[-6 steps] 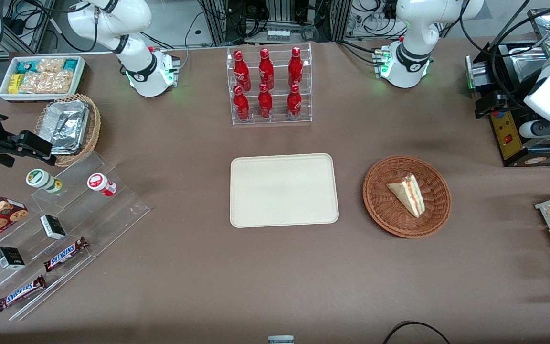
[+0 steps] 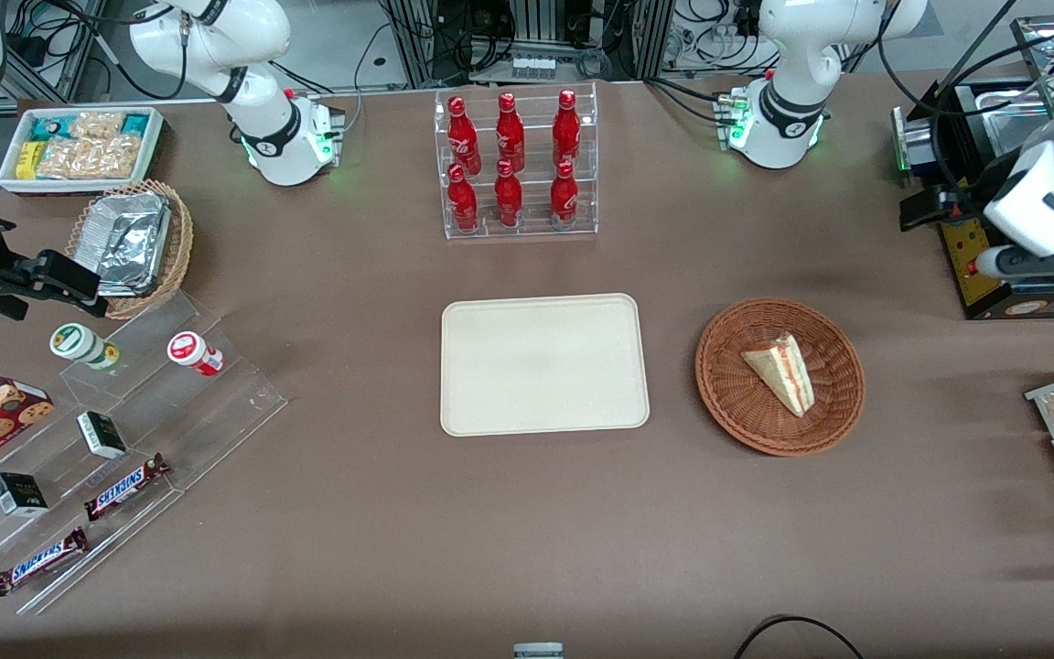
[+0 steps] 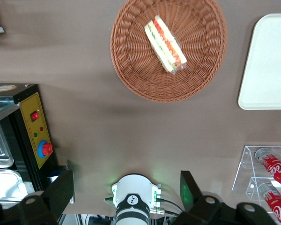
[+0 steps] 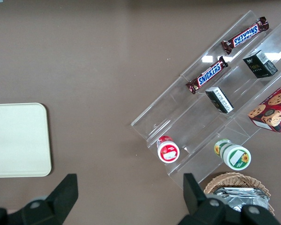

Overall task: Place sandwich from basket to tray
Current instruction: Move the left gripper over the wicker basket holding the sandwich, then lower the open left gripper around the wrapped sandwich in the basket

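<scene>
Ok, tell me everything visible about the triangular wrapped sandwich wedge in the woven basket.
The pale triangular sandwich wedge shows red and green filling layers between white bread under a clear wrap. It lies on its side in the round reddish-brown wicker basket, touching only the weave. The cream rectangular tray sits beside the basket, apart. The left arm's gripper hangs open, high above the table, touching nothing.

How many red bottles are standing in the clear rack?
6: three on the rack's upper step, three on the lower step, nearer the front camera. None seems hidden.
</scene>
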